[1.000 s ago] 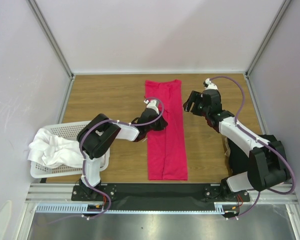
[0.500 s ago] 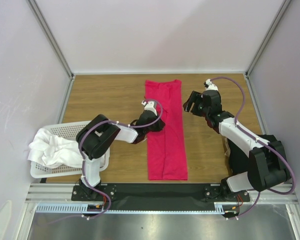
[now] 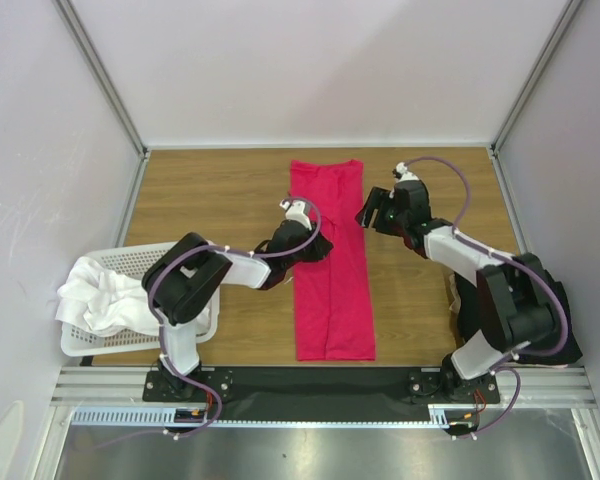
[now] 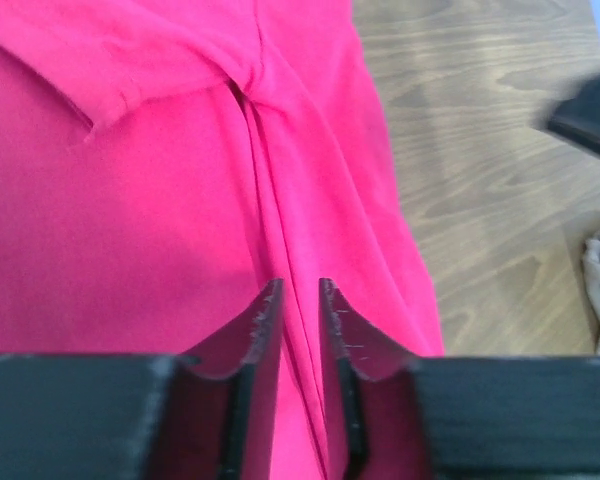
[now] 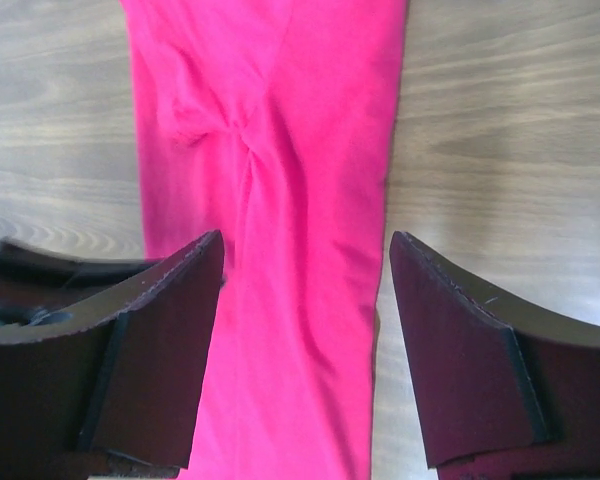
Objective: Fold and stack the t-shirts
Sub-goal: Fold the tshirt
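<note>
A crimson-pink t-shirt (image 3: 330, 260) lies as a long narrow strip down the middle of the table, its sides folded in and meeting along a centre crease (image 4: 280, 220). My left gripper (image 3: 313, 243) sits low over the strip's left half. Its jaws (image 4: 300, 290) stand a narrow gap apart, astride that crease. My right gripper (image 3: 368, 212) hangs wide open above the strip's right edge, and pink fabric (image 5: 280, 200) shows between its fingers (image 5: 307, 250). White t-shirts (image 3: 105, 295) are heaped in the basket.
The white perforated basket (image 3: 130, 255) stands at the near left, beside the left arm's base. Bare wooden table (image 3: 210, 200) lies on both sides of the strip. Grey walls close in the back and sides.
The right gripper has moved left, from beside the shirt to over its right edge. The left gripper has edged slightly along the strip.
</note>
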Tool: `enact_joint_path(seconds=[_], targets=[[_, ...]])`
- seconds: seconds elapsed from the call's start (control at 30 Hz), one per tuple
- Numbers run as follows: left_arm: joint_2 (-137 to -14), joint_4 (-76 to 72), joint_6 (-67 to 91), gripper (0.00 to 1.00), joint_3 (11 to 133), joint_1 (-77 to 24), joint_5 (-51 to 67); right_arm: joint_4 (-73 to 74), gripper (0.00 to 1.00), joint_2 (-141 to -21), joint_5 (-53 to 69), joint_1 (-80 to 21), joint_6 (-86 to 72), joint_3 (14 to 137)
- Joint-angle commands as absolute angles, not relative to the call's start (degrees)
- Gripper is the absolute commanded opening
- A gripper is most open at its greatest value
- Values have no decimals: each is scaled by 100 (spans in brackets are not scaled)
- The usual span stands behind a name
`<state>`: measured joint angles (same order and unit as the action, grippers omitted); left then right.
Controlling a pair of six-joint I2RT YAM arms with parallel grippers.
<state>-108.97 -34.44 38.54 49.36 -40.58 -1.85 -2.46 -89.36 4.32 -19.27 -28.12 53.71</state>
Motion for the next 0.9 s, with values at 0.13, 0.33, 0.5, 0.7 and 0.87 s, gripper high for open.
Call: enact_joint_path(seconds=[0.13, 0.33, 0.5, 0.7, 0.87], targets=[[-10397, -3946, 4060, 36, 4360, -4025, 158, -870, 71, -9948, 1011, -2013, -2646, 6161], [-10591, -4333, 4254, 36, 4254, -4034, 457, -1037, 66, -10301, 993, -2030, -2768, 6258], [-10679, -4421, 4289, 35, 4324, -4104, 536, -1081, 61, -10458, 914, -2039, -2795, 6214], [-10784, -4386, 4307, 34, 4359, -4122, 501, -1099, 48, -10617, 844, -2039, -2900, 6179], [-10907, -4395, 4315, 34, 4394, -4122, 475, -1072, 31, -10626, 747, -2030, -2918, 6144]])
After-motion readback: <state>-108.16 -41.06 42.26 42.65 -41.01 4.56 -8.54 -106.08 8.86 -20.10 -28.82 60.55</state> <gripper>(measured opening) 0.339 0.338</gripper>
